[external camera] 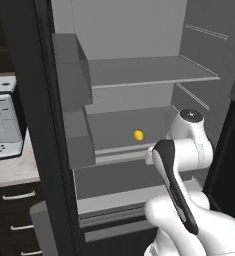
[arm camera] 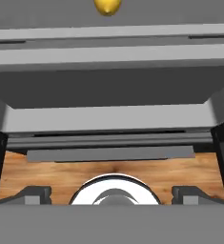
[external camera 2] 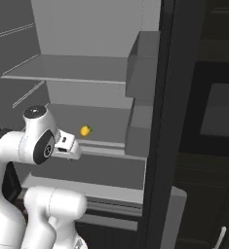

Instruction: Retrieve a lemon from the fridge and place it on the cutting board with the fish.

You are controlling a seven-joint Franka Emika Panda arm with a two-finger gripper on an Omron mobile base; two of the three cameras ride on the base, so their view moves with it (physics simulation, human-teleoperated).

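The fridge [external camera: 139, 65] stands open, its light grey shelved interior facing the arm; the lemon [external camera: 138, 134] lies alone on the middle shelf [external camera: 124, 127], toward that shelf's front edge; in the right base view the lemon [external camera 2: 85, 130] sits just beyond and a little to the right of the white wrist. The hand [arm camera: 113, 193] is out in front of the shelves, short of the lemon and touching nothing; its two dark fingertips [arm camera: 35, 194] stand wide apart, open and empty. From the hand camera the lemon [arm camera: 107, 5] shows ahead at the far top edge, above the shelf fronts; nearer the hand, below the lowest shelf front, lies a strip of wooden floor [arm camera: 46, 169].
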